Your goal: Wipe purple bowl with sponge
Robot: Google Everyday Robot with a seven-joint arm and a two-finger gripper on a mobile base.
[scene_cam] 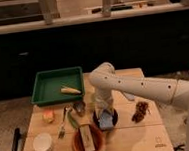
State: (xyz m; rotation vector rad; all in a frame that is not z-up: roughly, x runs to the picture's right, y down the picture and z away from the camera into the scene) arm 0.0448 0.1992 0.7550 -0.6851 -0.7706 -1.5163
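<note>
1. Camera view, arm: a white arm reaches in from the right and bends down over the middle of the wooden desk (139, 138). Its gripper (105, 115) points down, directly above the purple bowl (98, 121).
2. Fingers: shut and empty above the sponge (106, 121), a light-blue block sitting in the bowl's hollow right under the gripper.
3. Purple bowl: very dark, small, round; on the desk near its centre, just right of the reddish-brown bowl (88, 141). Mostly hidden by sponge and gripper; only the dark rim shows at left and right.
4. Reddish-brown bowl: larger, front centre, with a tan block (86, 139) lying in it.
5. White bowl (43, 143): front left corner of the desk, well apart from the others.
6. Green tray (43, 89): back left, holding a yellowish item (71, 90).
7. Small orange-yellow block (48, 115): left side, between tray and white bowl.
8. Fork (63, 125): lies left of the purple bowl; a small metal cup (79, 108) stands near it.
9. Dark brown clump (140, 111): right of the purple bowl, apart from it.
</note>
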